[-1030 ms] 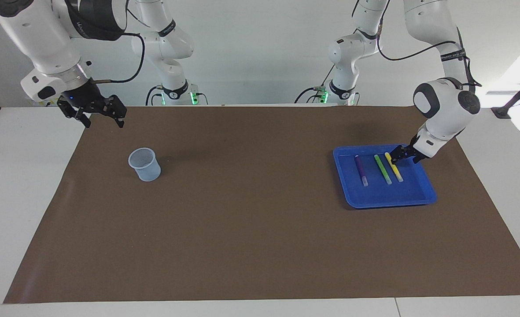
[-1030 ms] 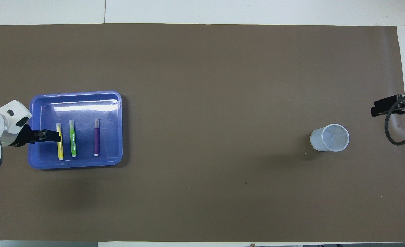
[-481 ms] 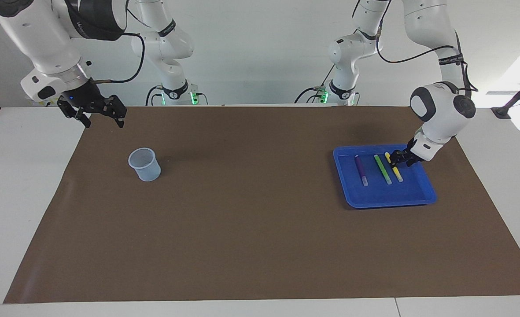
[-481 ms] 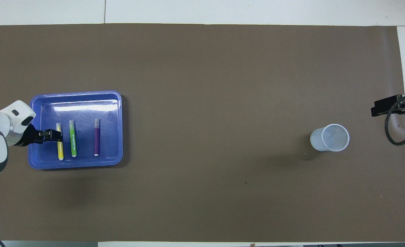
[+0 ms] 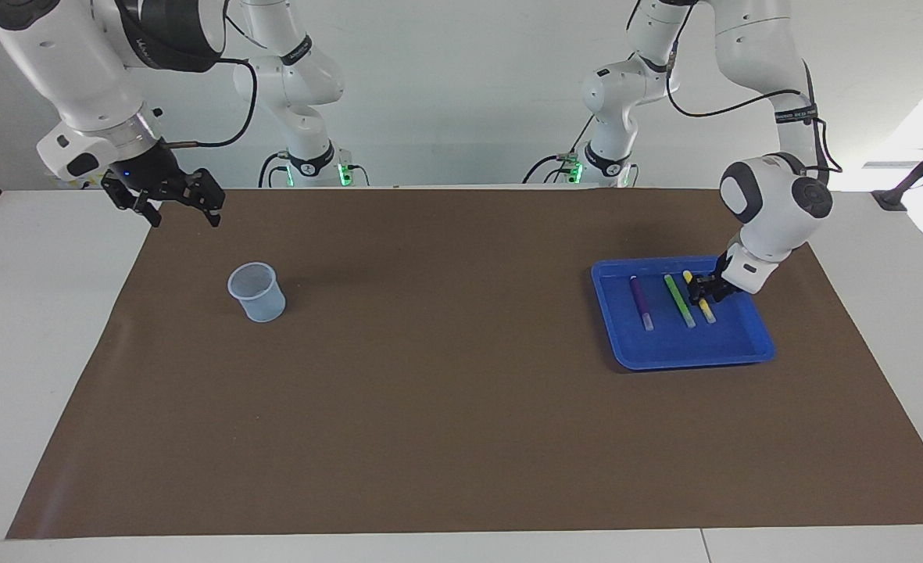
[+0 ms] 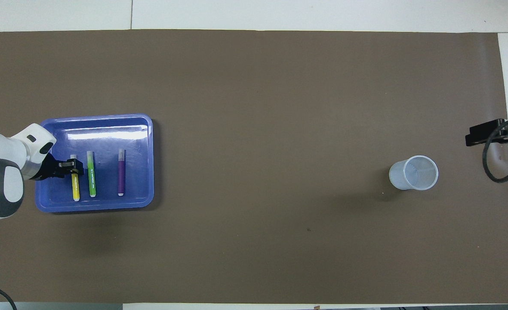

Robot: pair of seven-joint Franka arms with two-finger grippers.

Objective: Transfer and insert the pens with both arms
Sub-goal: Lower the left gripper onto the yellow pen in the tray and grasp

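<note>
A brown mat [image 5: 445,367] covers the table. The blue tray [image 5: 731,353] lies toward the left arm's end and holds 3 pens side by side: purple pen [image 5: 641,302], green pen [image 5: 678,300], yellow pen [image 5: 706,309]. A clear cup [image 5: 257,292] stands toward the right arm's end. The left gripper [image 5: 699,293] straddles the yellow pen toward its cap end, its jaws set around the barrel; whether they have it firmly, I cannot tell. The right gripper [image 5: 181,205] waits open above the mat's edge. The pens look light, stiff and smooth, likely to roll, so mid-barrel is the best hold.

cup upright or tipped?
Upright: the cup stands on its base on the mat, open mouth up, round rim visible from overhead; nothing shows inside.
</note>
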